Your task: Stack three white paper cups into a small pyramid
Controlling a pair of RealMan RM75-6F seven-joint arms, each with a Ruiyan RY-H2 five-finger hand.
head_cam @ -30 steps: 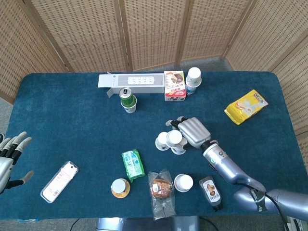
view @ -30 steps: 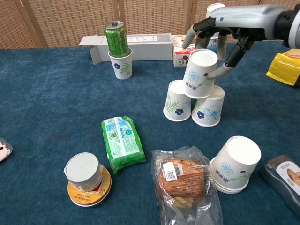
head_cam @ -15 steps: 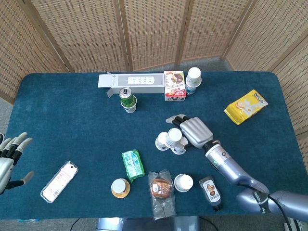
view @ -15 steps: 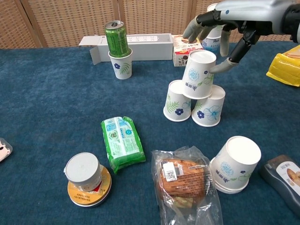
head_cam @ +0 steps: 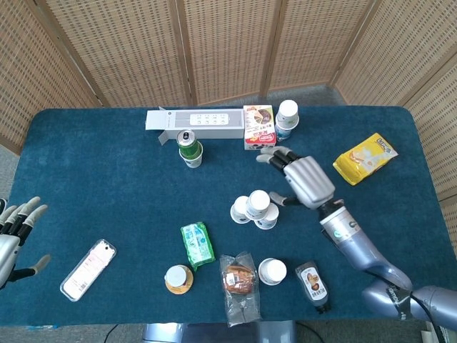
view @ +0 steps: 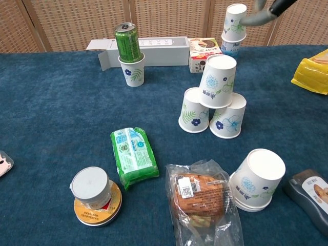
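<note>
Three white paper cups with blue flower prints stand as a small pyramid. The top cup [view: 218, 81] [head_cam: 258, 202] rests upside down on two inverted base cups [view: 194, 110] [view: 228, 116]. My right hand [head_cam: 307, 179] hovers above and to the right of the pyramid, fingers spread, touching nothing. In the chest view only its fingertips [view: 256, 17] show at the top edge. My left hand [head_cam: 16, 229] hangs at the far left edge of the table with its fingers apart and holding nothing.
A green can in a cup [view: 128, 54], a long white box [head_cam: 195, 120], a snack box [head_cam: 258, 126] and stacked cups [view: 234, 28] line the back. A yellow bag [head_cam: 365, 157], spare cup [view: 258, 179], wrapped bun [view: 200, 197], green packet [view: 132, 154], jar [view: 95, 195] and sauce bottle [head_cam: 313, 285] lie around.
My right hand let go of the top cup and rose up and away to the right. The cup stays on the two base cups. The left hand has not moved.
</note>
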